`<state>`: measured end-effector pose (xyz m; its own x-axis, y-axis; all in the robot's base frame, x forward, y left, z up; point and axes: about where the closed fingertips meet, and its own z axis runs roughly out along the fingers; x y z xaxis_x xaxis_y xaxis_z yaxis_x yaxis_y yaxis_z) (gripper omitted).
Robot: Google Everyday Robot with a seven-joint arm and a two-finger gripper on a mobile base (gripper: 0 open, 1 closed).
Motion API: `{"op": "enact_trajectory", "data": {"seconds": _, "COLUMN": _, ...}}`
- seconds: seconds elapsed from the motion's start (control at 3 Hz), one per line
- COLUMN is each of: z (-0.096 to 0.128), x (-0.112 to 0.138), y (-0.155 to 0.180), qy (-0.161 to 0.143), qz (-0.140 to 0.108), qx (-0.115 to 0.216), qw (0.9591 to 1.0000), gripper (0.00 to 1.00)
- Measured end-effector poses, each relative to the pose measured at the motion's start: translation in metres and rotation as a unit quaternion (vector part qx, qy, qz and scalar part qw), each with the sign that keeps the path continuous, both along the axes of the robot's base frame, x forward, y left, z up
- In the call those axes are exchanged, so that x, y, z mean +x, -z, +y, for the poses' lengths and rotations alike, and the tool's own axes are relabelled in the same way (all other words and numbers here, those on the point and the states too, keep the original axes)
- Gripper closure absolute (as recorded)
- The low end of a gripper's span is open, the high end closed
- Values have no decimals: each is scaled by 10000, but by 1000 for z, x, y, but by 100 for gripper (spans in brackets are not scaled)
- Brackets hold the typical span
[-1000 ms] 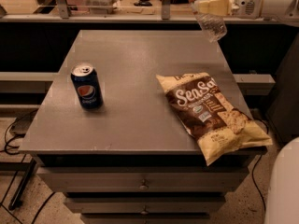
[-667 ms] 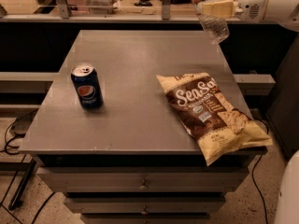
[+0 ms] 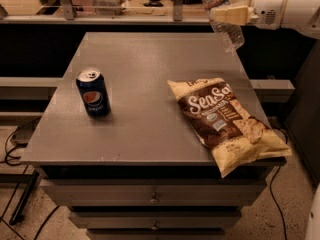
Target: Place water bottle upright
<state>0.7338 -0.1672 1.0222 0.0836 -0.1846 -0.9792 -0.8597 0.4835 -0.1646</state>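
Observation:
The water bottle is a clear, crinkly plastic bottle, held in the air above the far right corner of the grey table. It hangs tilted, its lower end pointing down toward the table's right edge; its top reaches the frame's upper edge. My gripper comes in from the right on a white arm and is shut on the bottle's upper part, well above the table top.
A dark blue Pepsi can stands upright on the table's left side. A yellow and brown chip bag lies flat on the right front, overhanging the edge. Drawers sit below the table top. A counter runs behind the table.
The arm has drifted slightly, carrying the bottle a little; the bottle stays gripped in the air. The can and chip bag have not moved.

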Motion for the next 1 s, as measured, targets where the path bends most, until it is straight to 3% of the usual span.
{"op": "enact_trajectory", "data": {"seconds": 0.33, "z": 5, "x": -4, "y": -5, "qy": -320, "qz": -377, "qx": 94, "qw": 9987, "gripper": 100}}
{"op": "enact_trajectory", "data": {"seconds": 0.67, "z": 13, "x": -13, "y": -12, "qy": -884, "qz": -1004, "qx": 209, "qw": 9908, "gripper": 100}}
{"op": "enact_trajectory", "data": {"seconds": 1.0, "z": 22, "x": -13, "y": -10, "qy": -922, "qz": -1028, "qx": 448, "qw": 9894, "gripper": 100}}
